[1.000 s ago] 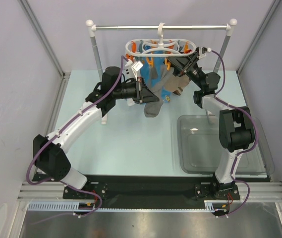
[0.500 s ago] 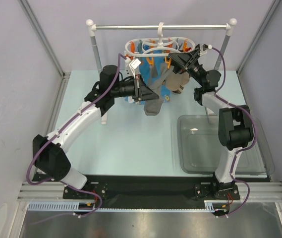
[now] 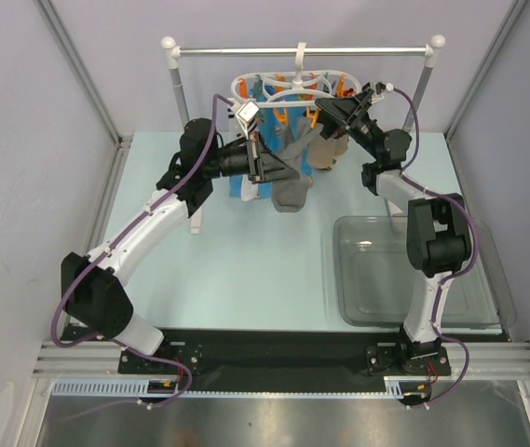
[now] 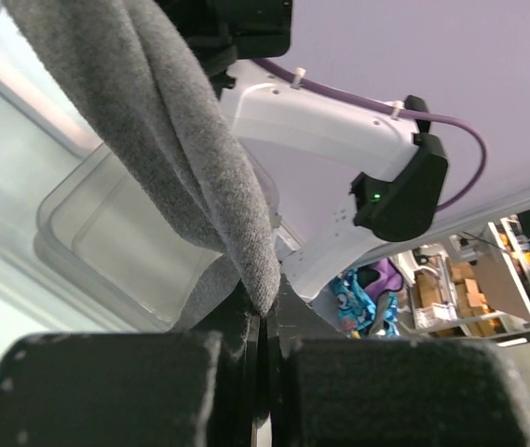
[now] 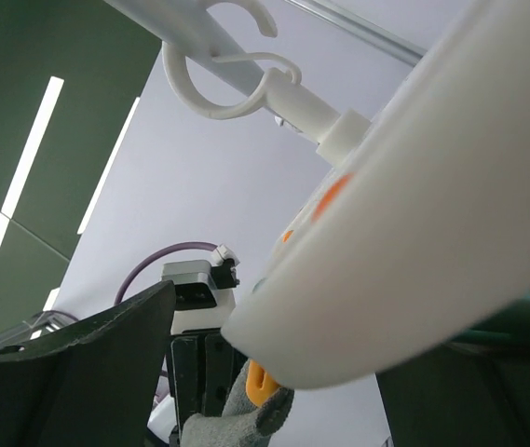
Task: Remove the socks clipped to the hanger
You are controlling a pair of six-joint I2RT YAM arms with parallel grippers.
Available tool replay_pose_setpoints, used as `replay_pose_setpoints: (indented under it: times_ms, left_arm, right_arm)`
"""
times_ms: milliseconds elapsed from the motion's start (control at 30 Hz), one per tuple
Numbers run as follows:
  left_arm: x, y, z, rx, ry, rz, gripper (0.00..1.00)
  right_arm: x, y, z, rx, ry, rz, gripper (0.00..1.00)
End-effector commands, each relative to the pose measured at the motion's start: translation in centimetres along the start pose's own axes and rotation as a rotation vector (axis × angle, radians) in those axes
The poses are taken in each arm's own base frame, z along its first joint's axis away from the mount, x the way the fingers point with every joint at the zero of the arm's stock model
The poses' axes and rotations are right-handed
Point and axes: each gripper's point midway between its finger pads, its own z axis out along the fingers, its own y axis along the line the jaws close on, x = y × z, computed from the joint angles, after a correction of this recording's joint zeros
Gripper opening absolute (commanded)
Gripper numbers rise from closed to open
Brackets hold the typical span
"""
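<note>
Top external view showed two white-and-black robot arms reaching up to one white plastic oval-ring drying hanger (image 3: 297, 86). It hung by its hook from one silver metal rail (image 3: 246, 51) set on two white-capped posts at the far side of the pale table (image 3: 246, 270). Orange clips (image 3: 281, 116) dangled under the ring, too crowded to count. Two socks could be told apart beneath it: one grey fabric sock (image 3: 292, 194) and one brown-toned sock (image 3: 332, 149) just to its right, with one blue printed cloth (image 3: 244, 186) hanging beside them.

The left gripper (image 3: 283, 170) was clamped on the grey fabric sock. In the left wrist view its two black fingers were pressed together with the sock's edge pinched between them, the fabric running up and away. The right gripper (image 3: 328, 112) sat at the hanger's right end. In the right wrist view its two dark fingers stood wide apart with the white ring between them, gripping nothing.

One clear plastic tray (image 3: 386, 289) lay on the table by the right arm, well apart from the hanger. Any lettering on the arms was too small to read.
</note>
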Motion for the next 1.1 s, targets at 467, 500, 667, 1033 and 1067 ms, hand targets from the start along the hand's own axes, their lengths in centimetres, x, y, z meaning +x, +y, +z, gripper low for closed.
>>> replay_pose_setpoints:
  times_ms: [467,500,667,1033,1067]
  left_arm:
    - [-0.1,2.1,0.3,-0.066,-0.004,0.023,0.00]
    - [-0.4,2.4,0.4,-0.081,-0.019,0.053,0.00]
    - [-0.6,3.9,1.4,-0.202,-0.035,0.137,0.00]
    - [-2.2,4.9,0.9,-0.385,-0.226,0.328,0.00]
    - [-1.7,5.1,0.8,-0.396,-0.224,0.331,0.00]
  right_arm:
    - [2.0,6.8,-0.7,-0.228,0.085,-0.134,0.79]
    - [2.1,6.2,-1.2,-0.204,0.087,-0.115,0.79]
    - [1.6,4.2,-3.2,-0.121,0.077,-0.055,0.77]
    - [1.9,-1.6,-6.9,0.477,0.057,-0.117,0.76]
    - [1.9,-1.8,-7.3,0.535,0.048,-0.135,0.75]
